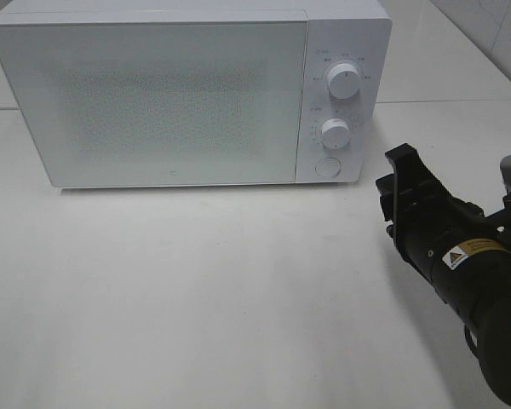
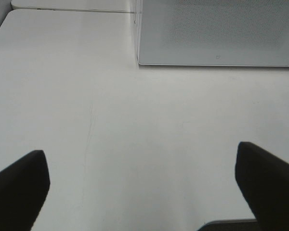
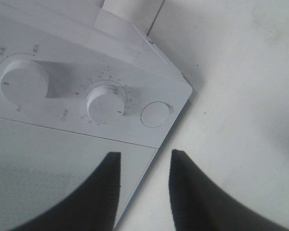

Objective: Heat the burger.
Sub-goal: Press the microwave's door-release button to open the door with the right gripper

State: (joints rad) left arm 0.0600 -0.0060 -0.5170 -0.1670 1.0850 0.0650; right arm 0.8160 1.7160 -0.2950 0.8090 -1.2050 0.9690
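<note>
Burger: not in view in any camera. Bench (image 1: 196, 298) bare in front of the microwave (image 1: 153, 94), which stands far left with its door (image 1: 149, 102) shut; frosted panel shows nothing behind it, so cannot tell whether the burger is inside or somewhere off-frame. Heading and long axis cannot be read. As a guess, a stacked bun is roughly round with a vertical stack axis, so heading would matter little. Handling, also a guess from the task alone: light, soft, easily crushed, layers prone to slide. Best taken low across the sides with a gentle squeeze, or carried on whatever it sits on, kept level. Left hand (image 2: 139, 150) spread wide, empty, over bare bench near the microwave's front. Right hand (image 1: 394, 175) at right, just beside the microwave's near right corner, aimed at the control panel with its two dials and round button (image 3: 155, 114); fingers (image 3: 111, 166) narrowly apart, nothing between them, touching nothing visible. Door must come open before any burger goes in or out.
</note>
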